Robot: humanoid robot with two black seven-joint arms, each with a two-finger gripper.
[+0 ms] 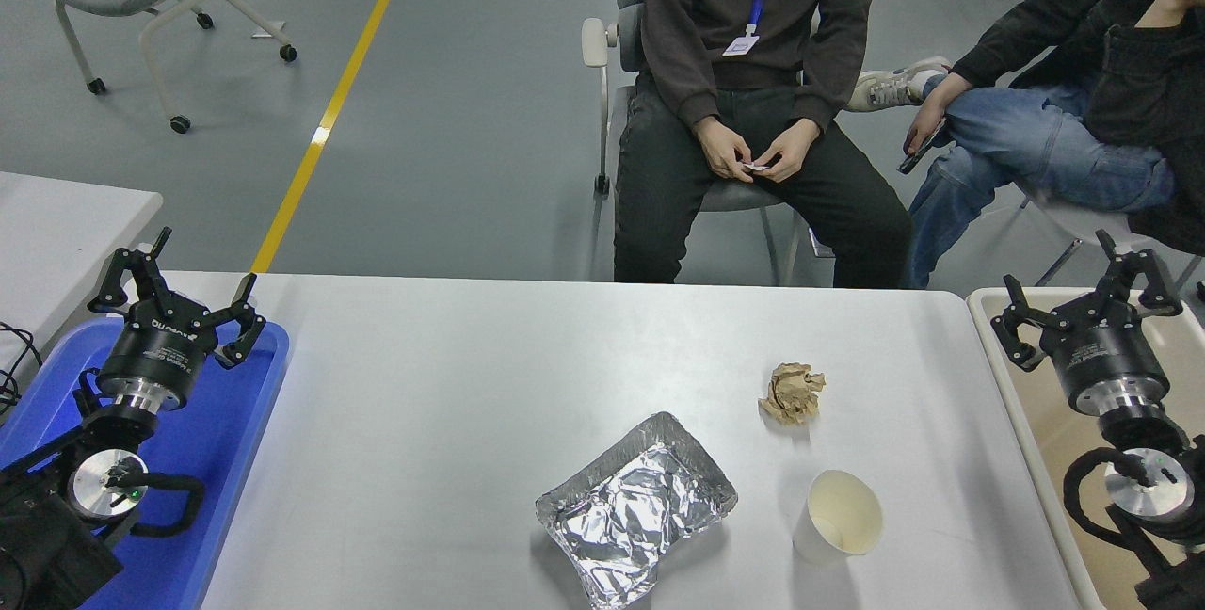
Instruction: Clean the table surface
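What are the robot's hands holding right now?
Nothing. The left gripper is open over the blue tray, the right gripper open over the beige bin. The foil tray, paper cup and crumpled paper lie untouched.

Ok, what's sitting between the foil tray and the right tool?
In the head view, a white paper cup stands on the table surface between the foil tray and the right tool; the crumpled paper also lies between them.

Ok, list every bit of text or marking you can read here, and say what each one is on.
White lettering on the left gripper body: present, but too blurred to read reliably.
Lettering on the right gripper body: too small and blurred to read.
Paper cup, foil tray, crumpled paper: no print visible.
Table surface: no markings.
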